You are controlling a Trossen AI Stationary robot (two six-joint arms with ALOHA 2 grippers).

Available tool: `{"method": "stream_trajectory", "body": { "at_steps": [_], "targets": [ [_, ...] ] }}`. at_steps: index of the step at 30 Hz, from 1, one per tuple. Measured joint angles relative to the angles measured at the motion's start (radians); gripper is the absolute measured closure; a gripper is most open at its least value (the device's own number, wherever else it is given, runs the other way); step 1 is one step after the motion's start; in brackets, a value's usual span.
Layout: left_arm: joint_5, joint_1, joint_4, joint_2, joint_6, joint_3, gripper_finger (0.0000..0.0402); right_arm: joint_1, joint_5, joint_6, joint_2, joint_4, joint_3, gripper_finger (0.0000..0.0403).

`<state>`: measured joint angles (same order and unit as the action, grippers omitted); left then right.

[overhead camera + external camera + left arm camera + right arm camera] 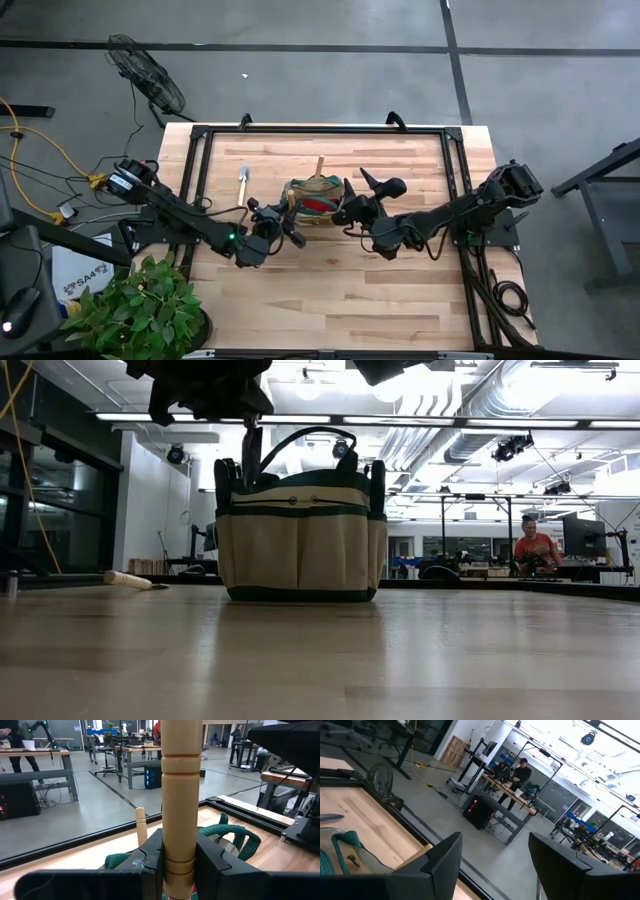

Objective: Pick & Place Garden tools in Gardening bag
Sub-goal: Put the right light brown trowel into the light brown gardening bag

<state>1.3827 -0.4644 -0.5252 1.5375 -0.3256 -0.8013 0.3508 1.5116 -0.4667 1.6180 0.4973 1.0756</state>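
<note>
The beige-olive gardening bag point(315, 197) with teal trim stands upright mid-table, also in the low view point(300, 540). A pale wooden handle point(320, 166) sticks out of its far side, also in the left wrist view point(141, 826). My left gripper point(283, 216), at the bag's left rim, is shut on a wooden-handled tool point(181, 795). My right gripper point(347, 200) hovers at the bag's right side, open and empty point(495, 865). A trowel point(243, 182) lies flat on the table left of the bag, also in the low view point(130, 580). My left gripper pinches the tool's pale wooden handle point(180, 851) between its two fingers point(150, 862), just above a pair of ring grooves. The fingers lie across the handle. The tool is lifted clear of the table, and its dark metal end point(250, 455) hangs down at the bag's left rim.
A dark metal frame point(200, 160) runs around the tabletop. A bare stretch of wood point(340, 290) lies near the front edge. A fan point(150, 80) and a potted plant point(140, 305) stand off the table at the left. People work at benches in the room behind.
</note>
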Motion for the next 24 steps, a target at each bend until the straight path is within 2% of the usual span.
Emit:
{"method": "stream_trajectory", "body": {
  "at_steps": [8,24],
  "targets": [
    [-0.019,0.014,-0.003,0.053,-0.046,-0.005,0.0339,-0.007,-0.003,0.011,0.0,-0.001,0.0,0.0181],
    [-0.038,0.073,0.045,0.072,-0.075,-0.018,0.034,-0.006,0.0,0.053,0.0,-0.039,0.0,0.0181]
  ]
}}
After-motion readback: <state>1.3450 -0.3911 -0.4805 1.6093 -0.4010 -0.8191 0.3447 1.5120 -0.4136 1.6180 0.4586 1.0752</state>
